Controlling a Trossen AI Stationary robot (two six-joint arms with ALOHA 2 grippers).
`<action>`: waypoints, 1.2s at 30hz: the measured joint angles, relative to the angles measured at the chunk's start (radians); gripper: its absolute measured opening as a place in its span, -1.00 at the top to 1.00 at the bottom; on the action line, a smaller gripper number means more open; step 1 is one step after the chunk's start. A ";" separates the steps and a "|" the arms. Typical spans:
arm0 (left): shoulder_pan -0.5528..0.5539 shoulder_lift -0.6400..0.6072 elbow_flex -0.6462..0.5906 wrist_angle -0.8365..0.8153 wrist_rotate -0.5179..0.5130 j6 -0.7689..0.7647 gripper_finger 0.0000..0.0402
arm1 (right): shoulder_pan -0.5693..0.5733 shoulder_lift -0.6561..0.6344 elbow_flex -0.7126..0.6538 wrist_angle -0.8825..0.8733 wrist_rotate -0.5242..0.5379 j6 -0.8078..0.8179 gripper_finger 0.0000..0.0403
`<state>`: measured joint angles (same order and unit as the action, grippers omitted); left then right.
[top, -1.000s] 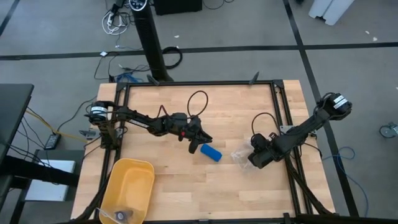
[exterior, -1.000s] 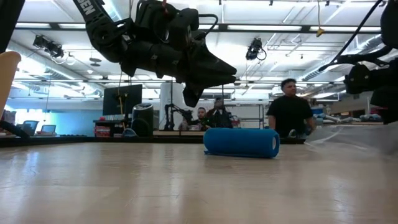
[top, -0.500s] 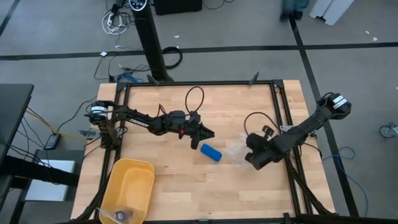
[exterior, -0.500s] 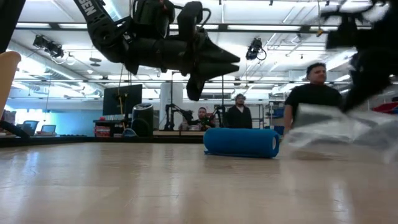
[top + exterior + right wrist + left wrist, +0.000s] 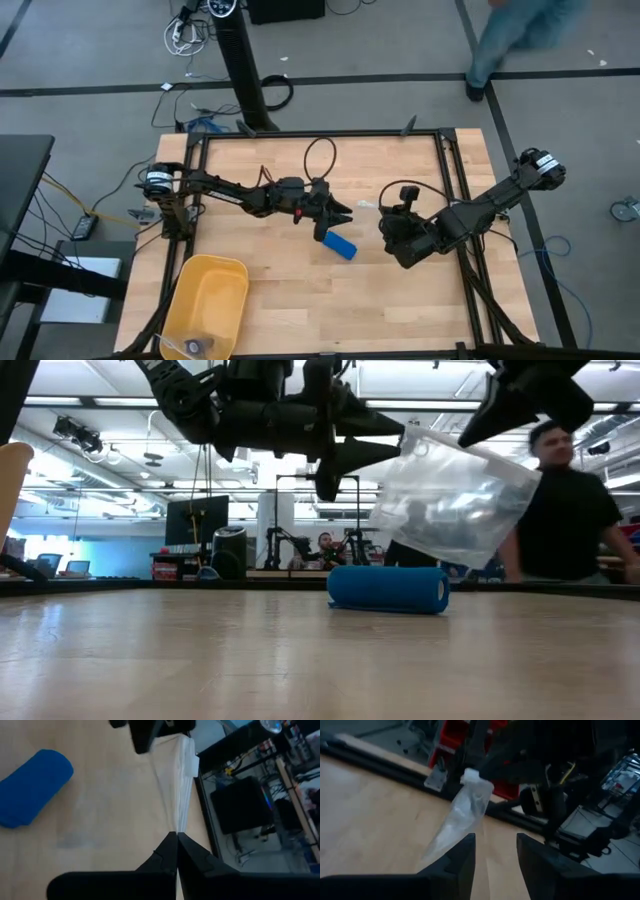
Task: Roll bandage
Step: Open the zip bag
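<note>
The bandage (image 5: 340,245) is rolled into a small bright blue cylinder. It lies on its side on the wooden table near the middle, and also shows in the low view (image 5: 388,589) and the right wrist view (image 5: 32,787). My left gripper (image 5: 335,212) hovers open just above and beyond it, touching nothing. My right gripper (image 5: 385,225) is shut on a clear plastic bag (image 5: 450,500), held in the air to the bandage's right. The bag also shows in the left wrist view (image 5: 462,815), right in front of my left gripper's fingers. My right gripper pinches the clear bag by an edge (image 5: 177,827) between its two shut fingers. The bag stretches away from the fingers, edge-on, to its closure end with a white tab (image 5: 192,767). It hangs below the gripper, clear of the table and above the bandage.
A yellow bin (image 5: 205,305) stands at the near left corner with a small object inside. Black frame rails (image 5: 455,180) run along the table's edges. A person (image 5: 570,500) stands in the room behind, and another walks past the far side (image 5: 520,35).
My right gripper has risen and gone toward the table's left, toward my left gripper. The clear bag has come up off the table and now hangs clear. My left gripper has risen slightly and shifted right. The bandage has stayed put.
</note>
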<state>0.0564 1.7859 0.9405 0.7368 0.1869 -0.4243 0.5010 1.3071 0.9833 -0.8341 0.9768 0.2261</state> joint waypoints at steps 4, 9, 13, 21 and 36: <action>-0.018 0.000 0.000 0.027 -0.045 0.065 0.23 | -0.010 0.000 0.000 0.030 0.003 -0.052 0.98; -0.051 0.000 0.000 0.067 -0.131 0.196 0.23 | -0.011 0.000 0.000 0.031 0.003 -0.070 0.98; -0.083 0.000 0.000 0.064 -0.223 0.331 0.23 | -0.011 0.000 0.000 0.031 0.003 -0.070 0.98; -0.122 -0.007 0.002 0.049 -0.368 0.410 0.24 | -0.011 0.000 0.000 0.032 0.003 -0.070 0.98; -0.104 -0.008 0.098 -0.096 -0.291 0.251 0.24 | -0.011 0.000 0.000 0.041 -0.002 -0.071 0.99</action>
<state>-0.0474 1.7782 1.0386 0.6405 -0.1037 -0.1737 0.4900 1.3071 0.9833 -0.7929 0.9749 0.1547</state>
